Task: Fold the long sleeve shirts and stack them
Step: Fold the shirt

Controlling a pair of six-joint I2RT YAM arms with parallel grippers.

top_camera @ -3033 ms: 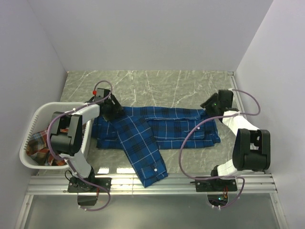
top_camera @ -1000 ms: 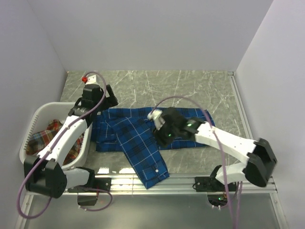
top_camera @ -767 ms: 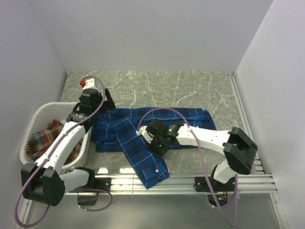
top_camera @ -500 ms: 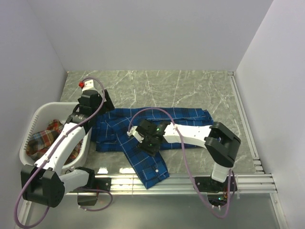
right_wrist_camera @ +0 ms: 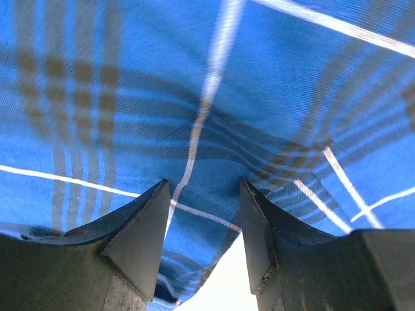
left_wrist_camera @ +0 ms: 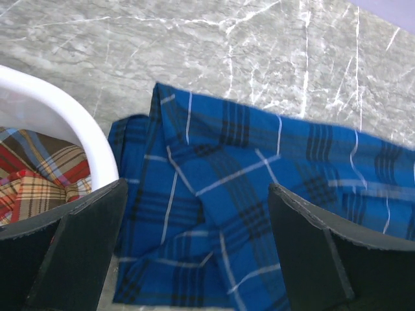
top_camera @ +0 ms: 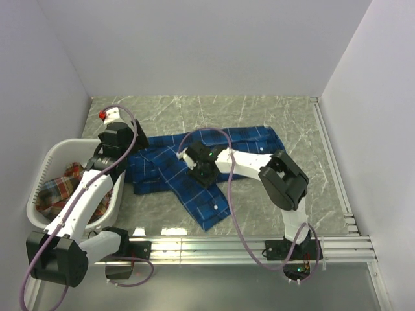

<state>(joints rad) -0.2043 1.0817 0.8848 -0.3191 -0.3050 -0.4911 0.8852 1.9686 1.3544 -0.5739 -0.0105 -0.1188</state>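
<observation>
Right gripper [top_camera: 204, 175] is down on the blue shirt [top_camera: 159, 172] about midway along it. Its two fingers are drawn partway together and press on the blue plaid without clamping it. From the wrist camera the creases run into the gap between the fingers, and a cloth edge shows just below the fingertips.

Left gripper [left_wrist_camera: 194, 214] hangs over the left end of the same shirt, fingers spread wide apart with nothing between them and clear of the fabric. It sits just beside the rim of the white laundry basket [left_wrist_camera: 71, 123].

From where I stand, the blue shirt lies spread across the middle of the marbled table [top_camera: 259, 116]. Its left end reaches up to the basket and its right end angles toward the far right. One long sleeve runs diagonally down toward the near edge, with white buttons showing on it. The cloth is rumpled rather than flat, with folds at the left end.

The basket stands at the table's left edge, toward the near-left corner. A red-orange plaid shirt [top_camera: 61, 188] is heaped inside it.
</observation>
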